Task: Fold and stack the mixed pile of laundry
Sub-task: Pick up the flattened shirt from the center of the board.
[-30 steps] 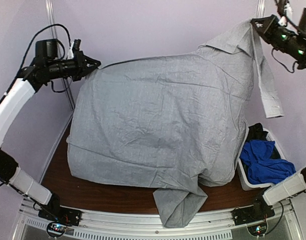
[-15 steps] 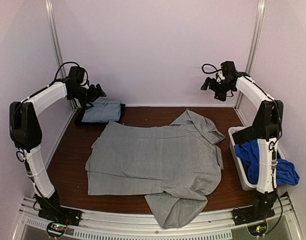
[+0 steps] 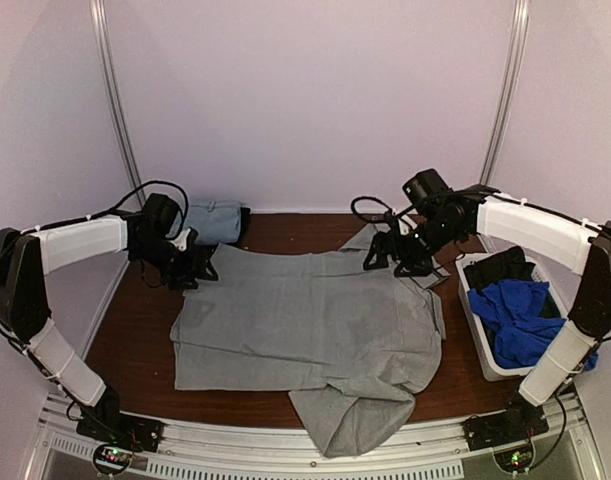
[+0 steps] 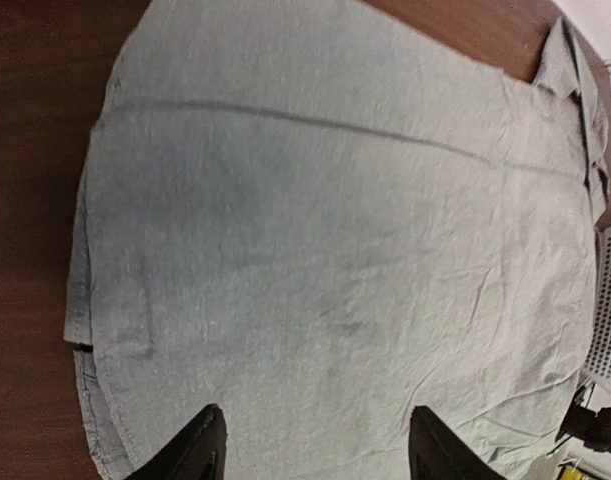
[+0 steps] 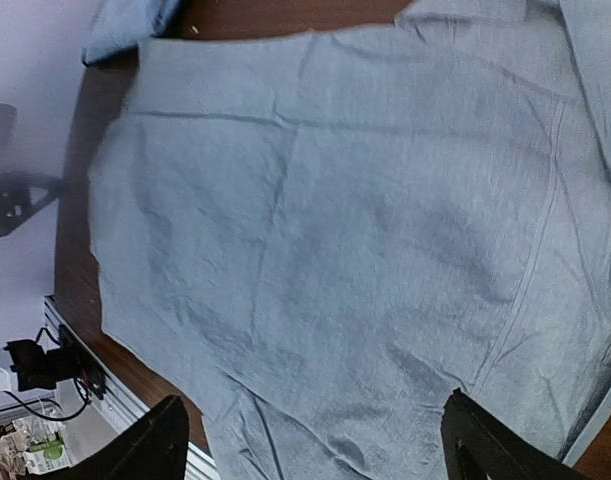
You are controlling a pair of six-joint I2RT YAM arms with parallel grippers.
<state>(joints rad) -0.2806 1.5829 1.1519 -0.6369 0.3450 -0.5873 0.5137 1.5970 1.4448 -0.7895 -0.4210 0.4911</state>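
Note:
A light grey shirt [image 3: 305, 320] lies spread flat across the brown table [image 3: 135, 330], with one sleeve [image 3: 350, 420] bunched over the front edge. My left gripper [image 3: 190, 265] hovers low over the shirt's far left corner, open and empty. My right gripper [image 3: 400, 255] hangs over the collar end at the far right, also open. In the left wrist view the shirt [image 4: 335, 230] fills the frame beyond my left gripper [image 4: 320, 440], its fingers wide apart. The right wrist view shows the same cloth [image 5: 355, 230] under my right gripper [image 5: 320, 445].
A folded light blue garment [image 3: 213, 220] rests at the back left corner. The white bin [image 3: 482, 350] at the right edge holds a royal-blue piece [image 3: 520, 320] and a dark piece [image 3: 500, 265]. Metal rails run along the front edge.
A second ago both grippers held the shirt up by its top corners. They let go, the shirt dropped flat, and both arms have since come down low over its far edge.

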